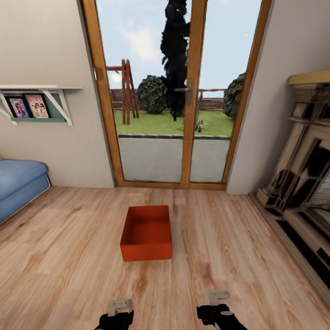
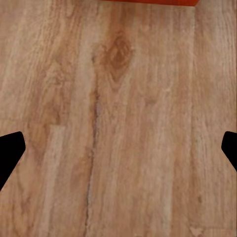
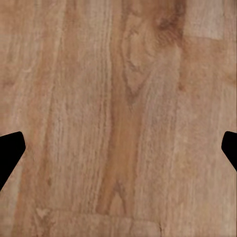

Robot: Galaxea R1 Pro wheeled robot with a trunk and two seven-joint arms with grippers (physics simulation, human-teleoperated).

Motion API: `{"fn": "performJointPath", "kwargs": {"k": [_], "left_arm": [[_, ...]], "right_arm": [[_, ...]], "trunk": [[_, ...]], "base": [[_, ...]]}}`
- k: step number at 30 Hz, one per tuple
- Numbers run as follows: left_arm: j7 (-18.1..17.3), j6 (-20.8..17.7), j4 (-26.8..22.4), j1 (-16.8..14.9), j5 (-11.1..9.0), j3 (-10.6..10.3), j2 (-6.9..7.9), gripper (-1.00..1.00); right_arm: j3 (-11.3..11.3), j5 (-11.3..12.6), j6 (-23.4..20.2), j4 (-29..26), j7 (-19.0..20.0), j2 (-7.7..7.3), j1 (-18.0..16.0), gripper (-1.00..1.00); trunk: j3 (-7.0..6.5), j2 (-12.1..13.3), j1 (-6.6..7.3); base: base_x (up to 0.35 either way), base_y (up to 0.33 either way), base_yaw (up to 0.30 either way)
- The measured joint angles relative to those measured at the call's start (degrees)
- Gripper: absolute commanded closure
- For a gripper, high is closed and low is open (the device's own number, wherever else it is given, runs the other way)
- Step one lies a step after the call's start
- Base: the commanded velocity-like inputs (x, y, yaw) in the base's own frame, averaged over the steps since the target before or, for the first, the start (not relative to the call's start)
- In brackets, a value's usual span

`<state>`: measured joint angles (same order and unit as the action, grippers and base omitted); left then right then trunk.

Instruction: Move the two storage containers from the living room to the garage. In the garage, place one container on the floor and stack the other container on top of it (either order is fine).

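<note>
One orange-red storage container (image 1: 146,233) stands open-topped and empty on the light wood plank floor of the living room, in front of the glass doors. A strip of its wall (image 2: 148,1) edges the left wrist view. Both grippers hang low over the planks, nearer to me than the container. My left gripper (image 1: 117,316) (image 2: 118,148) is open, its dark fingertips (image 2: 10,153) far apart over bare wood. My right gripper (image 1: 217,312) (image 3: 118,148) is open too, with nothing between its fingertips (image 3: 10,153). The garage is out of view.
Wood-framed glass doors (image 1: 174,91) close the far wall. A fireplace (image 1: 302,183) runs along the right side. A blue sofa (image 1: 18,183) sits at the left under a wall shelf (image 1: 39,89) with books. Open plank floor (image 1: 68,256) surrounds the container.
</note>
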<state>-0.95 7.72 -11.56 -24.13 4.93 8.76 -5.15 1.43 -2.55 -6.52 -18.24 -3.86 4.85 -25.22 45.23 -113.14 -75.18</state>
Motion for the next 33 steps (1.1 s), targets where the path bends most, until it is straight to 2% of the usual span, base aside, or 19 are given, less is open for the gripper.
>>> {"fn": "performJointPath", "kwargs": {"k": [10, 24, 33], "left_arm": [[0.0, 0.06, 0.01, 0.0, -0.03, 0.0, 0.0, -1.0], [0.0, 0.09, 0.01, 0.0, -0.08, 0.0, 0.0, -1.0], [0.0, 0.09, 0.01, 0.0, -0.08, 0.0, 0.0, -1.0]], "right_arm": [[0.07, -0.08, 0.08, -0.01, 0.17, -0.2, 0.0, -1.0], [0.02, -0.08, 0.08, 0.01, 0.21, -0.26, 0.0, -1.0], [0.0, -0.08, 0.08, -0.01, 0.2, -0.33, 0.0, -1.0]], "trunk": [[0.07, 0.0, 0.0], [0.07, 0.0, 0.01], [0.07, 0.0, 0.0]], "base": [[0.284, 0.15, 0.016], [0.328, 0.021, 0.0], [0.32, 0.103, 0.0]]}}
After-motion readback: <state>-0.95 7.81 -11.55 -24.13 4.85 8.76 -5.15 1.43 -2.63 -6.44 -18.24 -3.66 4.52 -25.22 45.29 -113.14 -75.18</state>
